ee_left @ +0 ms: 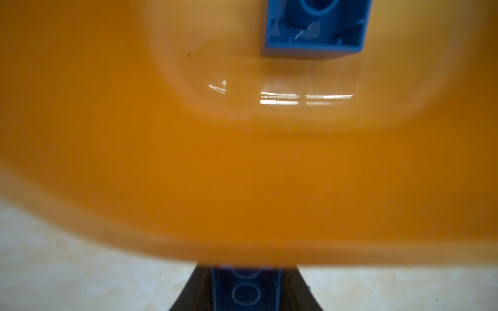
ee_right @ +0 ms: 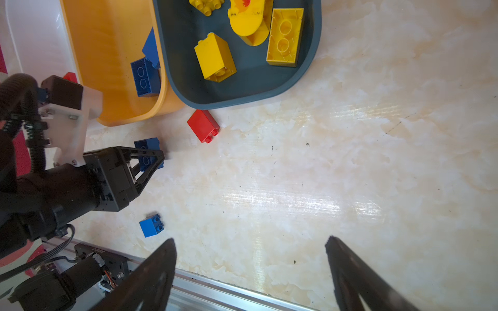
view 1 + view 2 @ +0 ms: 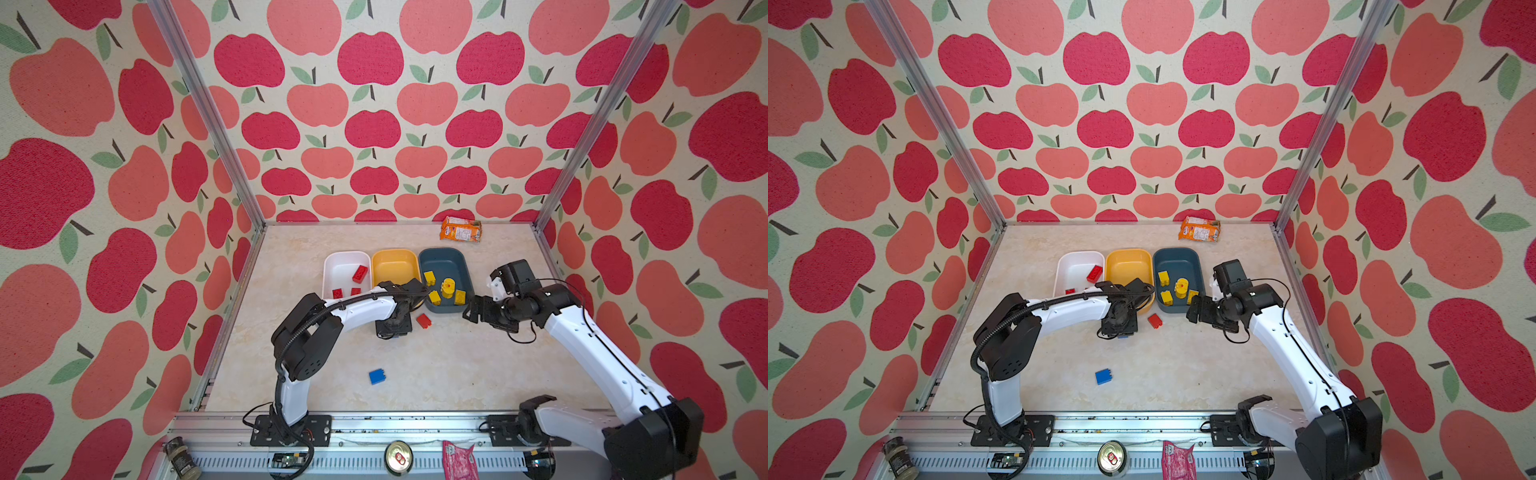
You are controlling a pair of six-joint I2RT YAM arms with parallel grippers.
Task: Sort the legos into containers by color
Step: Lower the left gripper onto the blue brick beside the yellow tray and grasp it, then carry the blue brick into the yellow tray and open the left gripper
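Both arms wear smooth white shells between chunky black joint housings. The left arm (image 3: 361,309) has a ribbed black conduit (image 3: 328,310) strung along it, and its black elbow housing (image 3: 307,353) shows a ring of small holes. A thin black cable (image 3: 623,359) runs down the right arm (image 3: 582,336), past small dark screws. Each is bolted to a black base plate (image 3: 266,428). The left gripper (image 2: 159,159) is black, its jaws open triangular frames, beside a white screwed bracket (image 2: 72,121).
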